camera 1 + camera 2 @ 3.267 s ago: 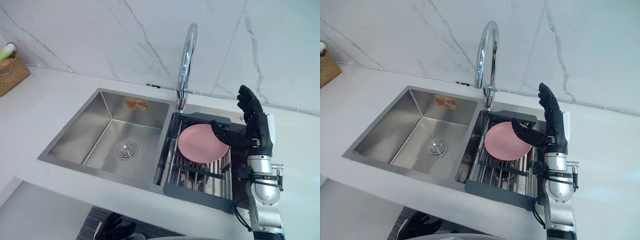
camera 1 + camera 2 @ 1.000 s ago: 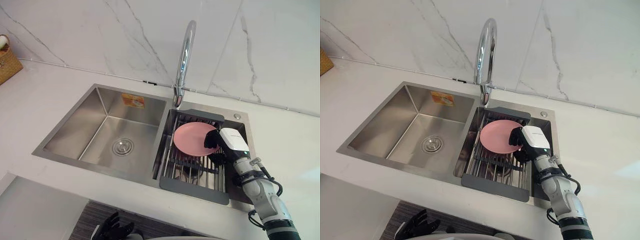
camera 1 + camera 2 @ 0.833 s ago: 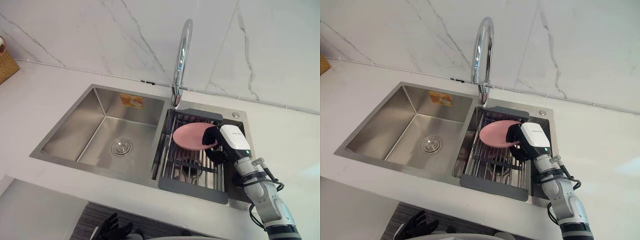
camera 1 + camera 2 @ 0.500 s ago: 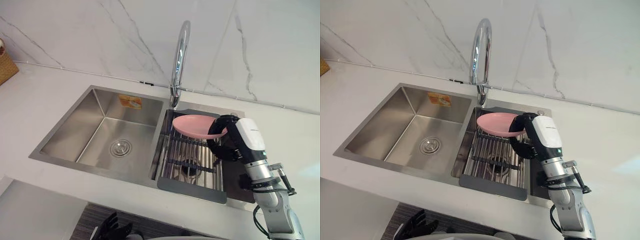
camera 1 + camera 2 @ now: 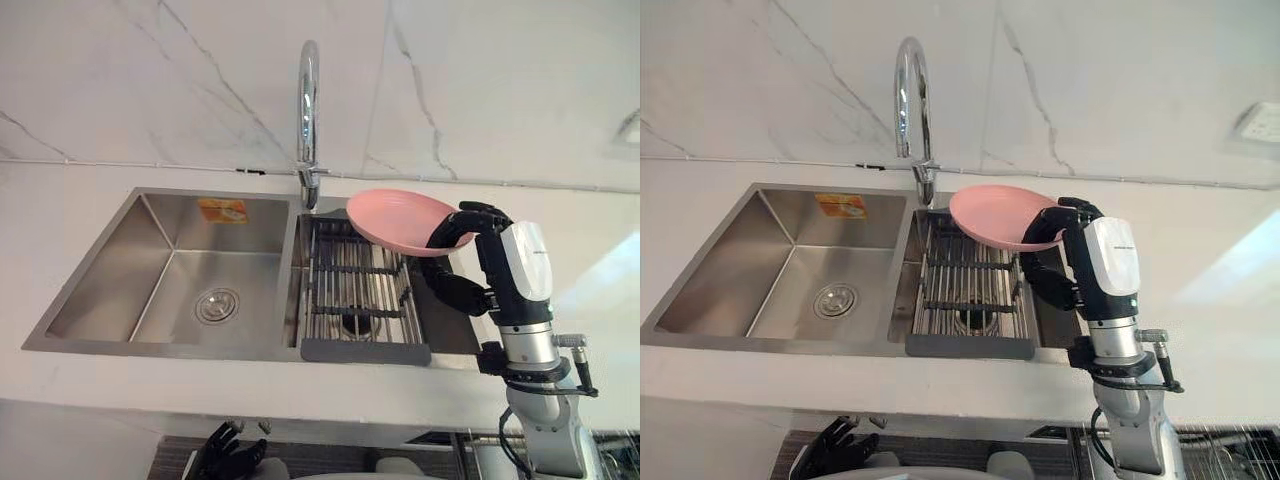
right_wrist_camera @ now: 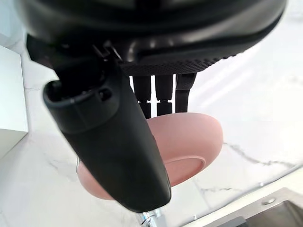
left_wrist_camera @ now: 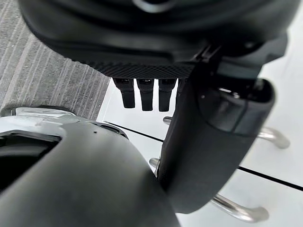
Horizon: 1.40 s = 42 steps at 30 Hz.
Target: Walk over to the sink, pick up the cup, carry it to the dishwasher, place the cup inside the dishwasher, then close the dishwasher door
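I see no cup; the thing held is a shallow pink plate (image 5: 398, 219). My right hand (image 5: 492, 252) is shut on its right rim, fingers over the top and thumb beneath. The plate hangs roughly level in the air above the right end of the sink's drying rack (image 5: 355, 290), touching nothing else. In the right wrist view the plate (image 6: 191, 142) shows past the fingers, with the thumb (image 6: 113, 142) in front of it. My left hand (image 5: 226, 450) hangs low in front of the counter with straight fingers (image 7: 144, 92) holding nothing.
The steel sink (image 5: 95, 275) has a bare left basin with a drain (image 5: 216, 304). The tall faucet (image 5: 307, 110) rises just left of the plate. White counter surrounds the sink. Cabinet fronts with metal handles (image 7: 267, 136) stand below it. A wall socket (image 5: 1260, 121) sits far right.
My right hand closed on the pink plate and lifted it off the rack, up and to the right. The whole picture has shifted, so the camera moved.
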Tool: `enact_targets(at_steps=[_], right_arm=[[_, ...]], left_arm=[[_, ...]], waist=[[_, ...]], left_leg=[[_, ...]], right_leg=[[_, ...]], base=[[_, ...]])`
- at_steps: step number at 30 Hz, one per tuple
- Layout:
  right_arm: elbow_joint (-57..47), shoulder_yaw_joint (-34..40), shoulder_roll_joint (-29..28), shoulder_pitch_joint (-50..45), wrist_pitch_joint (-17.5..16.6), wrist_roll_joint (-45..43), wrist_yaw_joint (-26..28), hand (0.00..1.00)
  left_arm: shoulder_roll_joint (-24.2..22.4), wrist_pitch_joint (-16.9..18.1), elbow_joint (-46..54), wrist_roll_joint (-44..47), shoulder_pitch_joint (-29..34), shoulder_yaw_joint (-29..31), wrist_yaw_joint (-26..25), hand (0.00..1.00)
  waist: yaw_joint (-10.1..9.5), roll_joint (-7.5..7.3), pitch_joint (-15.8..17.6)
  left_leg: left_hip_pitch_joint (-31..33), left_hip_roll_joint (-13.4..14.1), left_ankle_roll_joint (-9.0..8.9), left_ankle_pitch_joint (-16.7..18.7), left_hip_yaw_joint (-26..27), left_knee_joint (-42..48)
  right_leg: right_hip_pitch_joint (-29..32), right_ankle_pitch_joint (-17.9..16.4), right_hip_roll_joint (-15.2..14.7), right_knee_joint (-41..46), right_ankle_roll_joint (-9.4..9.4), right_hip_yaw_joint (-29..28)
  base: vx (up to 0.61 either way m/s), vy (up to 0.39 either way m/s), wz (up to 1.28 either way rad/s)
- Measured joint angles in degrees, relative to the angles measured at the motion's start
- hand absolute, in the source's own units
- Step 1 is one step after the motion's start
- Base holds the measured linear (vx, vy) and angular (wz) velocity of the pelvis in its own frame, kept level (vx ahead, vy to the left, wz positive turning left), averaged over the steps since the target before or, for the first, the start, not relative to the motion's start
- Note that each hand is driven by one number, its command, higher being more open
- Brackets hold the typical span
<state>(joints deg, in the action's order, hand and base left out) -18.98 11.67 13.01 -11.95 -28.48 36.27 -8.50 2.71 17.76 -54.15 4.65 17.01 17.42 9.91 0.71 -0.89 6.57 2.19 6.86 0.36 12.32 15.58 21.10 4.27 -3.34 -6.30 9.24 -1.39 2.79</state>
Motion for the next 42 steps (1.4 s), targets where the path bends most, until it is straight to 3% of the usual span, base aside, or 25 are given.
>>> enact_targets(at_steps=[1, 3, 4, 5, 6, 7, 8, 9, 10, 13, 14, 17, 20, 24, 31, 37, 42], right_arm=[[0.04, -1.13, 0.37, 1.01, -0.07, 0.14, -0.67, 0.30], [0.17, -2.07, 0.49, 1.61, -0.88, 0.59, -1.10, 0.30], [0.41, -2.07, 0.79, 1.79, -1.10, 1.06, -1.81, 0.30], [1.15, -2.06, 1.84, 2.86, -0.80, 1.08, -2.31, 0.30], [2.41, -2.07, 2.17, 3.58, -0.67, 1.11, -2.79, 0.30], [5.20, -2.44, 2.23, 4.83, 0.68, 1.15, -3.29, 0.30], [6.92, -2.56, 2.31, 4.89, 2.65, 1.57, -3.62, 0.30], [7.52, -2.53, 2.40, 4.20, 3.99, 1.72, -3.94, 0.30], [7.86, -2.31, 2.72, 3.85, 5.01, 1.72, -4.06, 0.30], [8.78, -0.16, 3.01, 1.33, 8.81, 1.59, -4.29, 0.30], [8.72, 1.68, 3.01, -0.60, 11.09, 1.57, -4.27, 0.30], [11.22, 7.01, 2.92, -2.54, 13.83, 0.90, -4.43, 0.30], [16.35, 10.08, 2.23, -2.58, 15.07, -1.13, -5.54, 0.30], [18.59, 9.90, -1.56, -2.56, 15.46, -4.33, -11.47, 0.30], [22.88, 8.01, -2.11, 0.28, 18.65, -12.67, -15.40, 0.30], [29.29, 7.49, -1.87, 5.71, 20.28, -17.91, -13.90, 0.30], [36.20, 6.91, 0.05, 14.94, 24.56, -25.17, -12.43, 0.30]], left_arm=[[0.08, -0.04, -0.14, 1.04, 0.04, -0.03, -0.31, 0.90], [0.73, -0.20, -0.77, 2.72, 0.43, -0.01, -1.06, 0.90], [1.08, -0.45, -0.77, 3.83, 0.71, -0.01, -1.52, 0.90], [1.09, -0.60, -0.75, 4.96, 0.78, 0.04, -2.03, 0.90], [0.88, -0.89, -0.91, 5.19, 0.57, 0.03, -2.47, 0.90], [0.89, -1.32, -1.08, 5.62, 0.75, 0.06, -3.59, 0.90], [1.51, -1.33, -1.35, 5.99, 1.17, 0.03, -3.96, 0.90], [3.09, -1.53, -1.38, 6.00, 1.86, -0.25, -3.93, 0.90], [4.05, -1.94, -1.89, 5.91, 1.91, -0.53, -3.89, 0.90], [5.23, -3.74, -3.81, 5.55, 1.83, -0.79, -4.38, 0.90], [5.83, -4.02, -4.54, 5.54, 2.12, -0.82, -4.51, 0.90], [5.06, -4.90, -4.96, 5.56, 3.22, -0.90, -4.52, 0.90], [4.48, -4.86, -4.72, 5.54, 4.00, -1.05, -4.48, 0.90], [4.60, -4.68, -1.96, 9.01, 2.28, -3.04, -4.54, 0.90], [4.66, -4.14, 0.31, 11.19, -0.80, -4.52, -4.62, 0.90], [5.49, -4.34, 2.42, 11.24, -4.76, -5.06, -4.90, 0.90], [5.56, -4.93, 4.43, 12.52, -10.14, -5.91, -5.11, 0.90]], waist=[[-0.57, -0.09, 0.58], [-0.59, -0.68, 0.96], [-0.20, -1.78, 0.50], [-0.27, -2.54, 0.31], [-0.27, -2.05, 0.14], [-0.90, -0.65, -0.20], [-1.46, -0.44, -0.14], [-1.08, -1.49, -0.46], [-1.11, -2.13, -0.56], [-0.37, -1.78, -0.57], [0.35, -1.35, -0.65], [1.15, 0.43, -0.31], [1.70, 1.03, 0.33], [0.90, 0.77, 3.57], [-1.40, 0.89, 6.96], [-2.79, 1.26, 11.83], [-4.24, 1.50, 17.34]], left_leg=[[-1.43, 1.02, 0.23, -0.34, 3.96, -1.20], [-2.14, 1.24, 0.28, 0.13, 6.90, -1.11], [-2.37, 1.13, 0.05, 0.95, 8.02, -0.24], [-1.31, 0.73, -0.78, 2.26, 8.26, 1.38], [-0.77, 0.61, -0.64, 2.34, 7.32, 1.09], [-1.29, 1.07, -0.65, 1.86, 6.34, -1.43], [-2.25, 2.29, -1.56, 1.00, 8.24, -3.61], [-2.85, 1.68, -2.10, 0.67, 8.73, -4.31], [-3.12, 1.31, -2.12, 0.56, 8.59, -4.46], [-4.29, 0.83, -2.56, -0.74, 8.15, -6.63], [-4.56, 0.51, -2.31, -1.42, 9.25, -7.64], [-4.96, -0.16, -2.11, -1.90, 10.32, -8.95], [-4.55, -0.44, -2.10, -1.90, 10.34, -9.53], [-0.19, -0.59, -1.63, -1.83, 11.71, -8.49], [4.55, 0.27, -1.09, -0.73, 11.71, -4.45], [9.30, 1.33, -0.46, 0.42, 11.47, -0.15], [14.87, 2.27, 0.71, 1.53, 11.54, 4.84]], right_leg=[[1.92, -0.50, -2.10, 4.95, 0.16, 3.87], [4.60, -1.32, -4.19, 14.05, 0.46, 7.79], [4.53, -2.18, -5.29, 16.99, 0.76, 11.27], [3.95, -1.96, -4.59, 12.96, 2.43, 12.74], [3.48, -0.23, -3.35, 9.65, 4.07, 12.10], [0.88, 2.88, -0.26, 1.02, 2.33, 11.34], [-0.43, 2.86, 0.33, -0.05, 1.23, 12.76], [-1.39, 3.02, 0.14, -1.03, 1.26, 13.14], [-2.29, 4.58, 0.12, -3.22, 3.48, 13.07], [-3.28, 7.17, 2.07, -8.15, 2.72, 10.59], [-3.19, 8.71, 2.90, -9.77, 3.23, 9.43], [-2.94, 10.37, 3.35, -12.10, 3.46, 6.74], [-1.46, 10.57, 3.36, -11.87, 3.46, 5.30], [4.63, 10.95, 3.04, -10.41, 2.93, 3.20], [8.19, 11.56, 2.94, -9.72, 2.43, 3.68], [12.35, 12.03, 2.95, -6.80, 3.04, 3.46], [17.20, 12.32, 2.62, -5.08, 2.67, 3.08]], base=[[-0.19, 0.006, -1.21], [-0.14, -0.014, -0.98], [-0.03, 0.008, -0.75], [-0.03, 0.017, -0.76], [-0.07, 0.054, -1.01], [-0.09, 0.035, -1.14], [-0.06, 0.022, -1.12], [0.00, -0.020, -0.76], [0.03, -0.023, -0.64], [0.06, -0.017, -0.63], [0.09, -0.028, -0.36], [0.13, -0.011, -0.48], [0.03, 0.010, -0.31], [-0.08, -0.001, -0.25], [-0.06, -0.007, -0.02], [-0.03, -0.001, -0.01], [-0.13, 0.006, -0.03]])
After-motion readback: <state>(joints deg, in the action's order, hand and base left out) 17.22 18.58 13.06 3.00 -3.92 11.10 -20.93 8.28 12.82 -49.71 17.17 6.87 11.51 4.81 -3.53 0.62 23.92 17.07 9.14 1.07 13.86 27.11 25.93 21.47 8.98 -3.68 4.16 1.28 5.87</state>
